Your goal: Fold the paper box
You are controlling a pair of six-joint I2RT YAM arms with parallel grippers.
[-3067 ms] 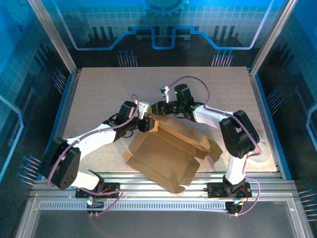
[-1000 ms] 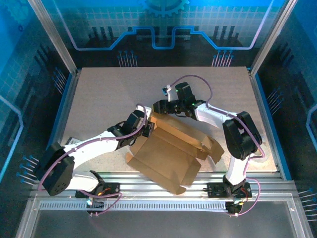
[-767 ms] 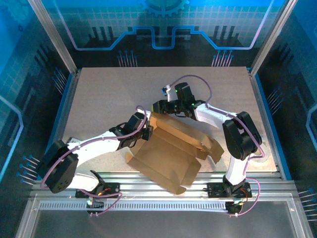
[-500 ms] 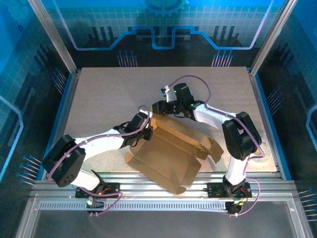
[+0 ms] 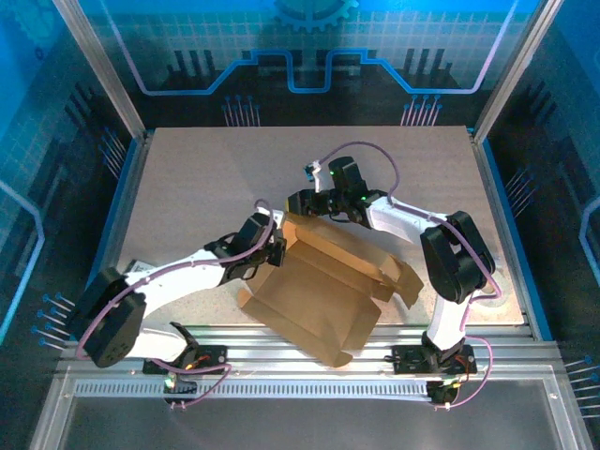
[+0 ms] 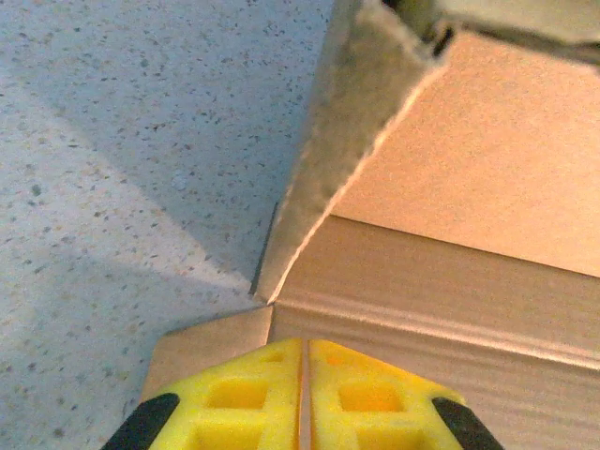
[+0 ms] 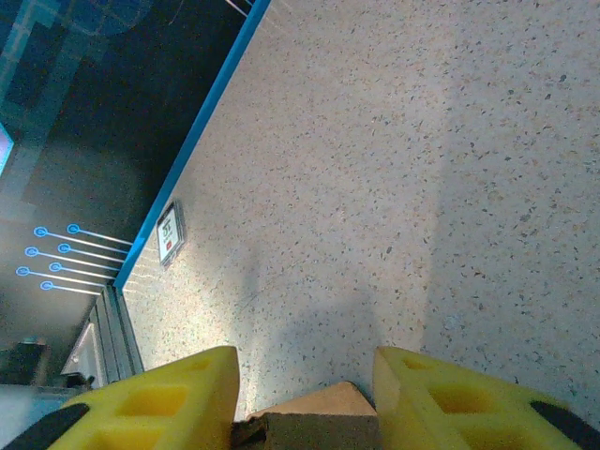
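Note:
The paper box (image 5: 314, 295) is a brown cardboard sheet lying partly folded at the table's near middle, with its far wall raised. My left gripper (image 5: 278, 248) sits at the box's far-left corner. In the left wrist view its yellow fingers (image 6: 244, 394) are pressed together, so the left gripper (image 6: 305, 342) is shut just above a crease, beside an upright flap (image 6: 347, 141). My right gripper (image 5: 298, 203) is at the far corner of the raised wall. In the right wrist view a thick cardboard edge (image 7: 309, 422) fills the gap of the right gripper (image 7: 305, 356).
The speckled table (image 5: 206, 178) stretches open behind and to the left of the box. The box's near corner (image 5: 336, 356) hangs over the aluminium rail (image 5: 281, 330). A small label (image 7: 169, 234) lies by the table's blue edge.
The left gripper has shut at the box's far-left corner and its arm shifted slightly. The right gripper has narrowed a little onto the cardboard. The box has barely moved.

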